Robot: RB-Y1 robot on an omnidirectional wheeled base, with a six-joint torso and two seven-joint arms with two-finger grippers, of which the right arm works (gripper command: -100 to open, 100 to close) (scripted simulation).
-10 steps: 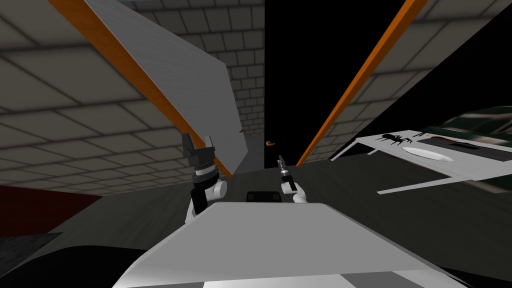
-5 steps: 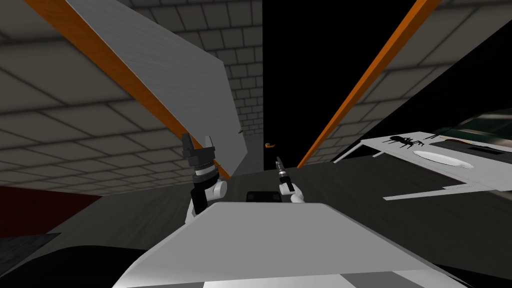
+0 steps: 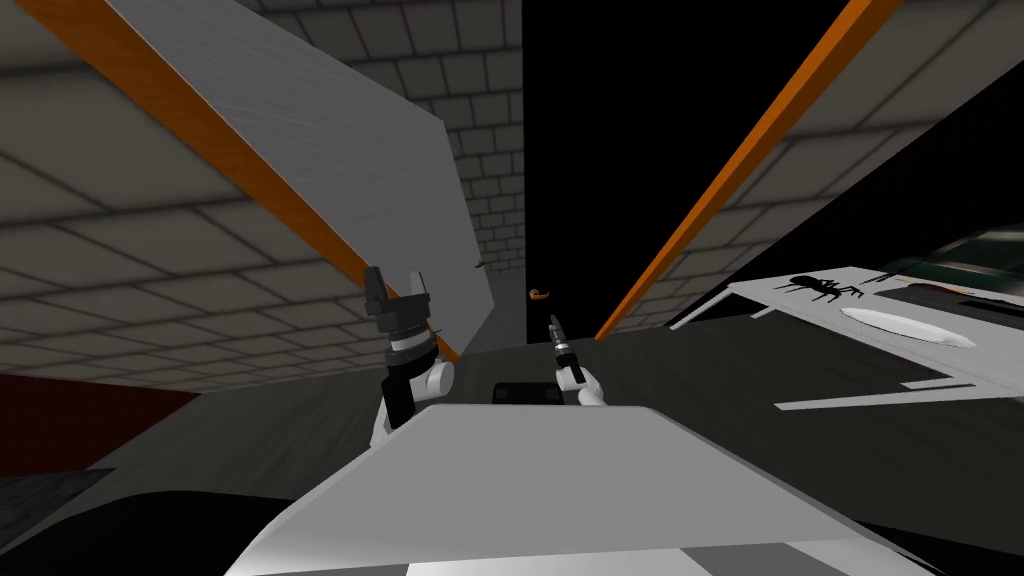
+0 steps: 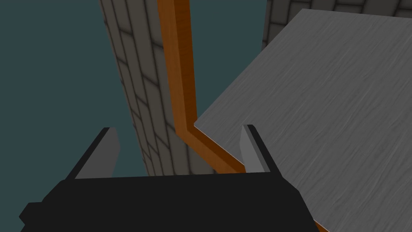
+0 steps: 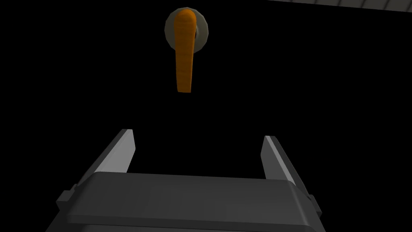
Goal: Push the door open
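A grey door panel (image 3: pixel 340 150) stands swung inward along the left orange frame post (image 3: pixel 200 130). The right orange post (image 3: pixel 740 160) borders a black area between them. My left gripper (image 3: pixel 397 290) is open, raised by the panel's lower edge. In the left wrist view the gripper (image 4: pixel 178 129) points at the orange frame (image 4: pixel 177 72), with the grey panel (image 4: pixel 322 100) beyond one finger. My right gripper (image 3: pixel 553 325) is open and empty. An orange lever handle (image 5: pixel 185 48) on a round grey plate hangs ahead of the open right gripper (image 5: pixel 198 136) against black. The handle (image 3: pixel 540 294) also shows in the doorway.
Grey brick walls (image 3: pixel 150 280) flank the doorway on both sides. At the right stands a white counter (image 3: pixel 800 300) with an oval basin (image 3: pixel 905 325) and a black spider-like object. A dark red patch (image 3: pixel 60 420) lies low on the left. The floor is dark grey.
The whole head view has shifted: the frame posts splay wider and the counter has slid right, so I have moved forward a little. The left arm holds its pose; the right arm has shifted slightly to the left.
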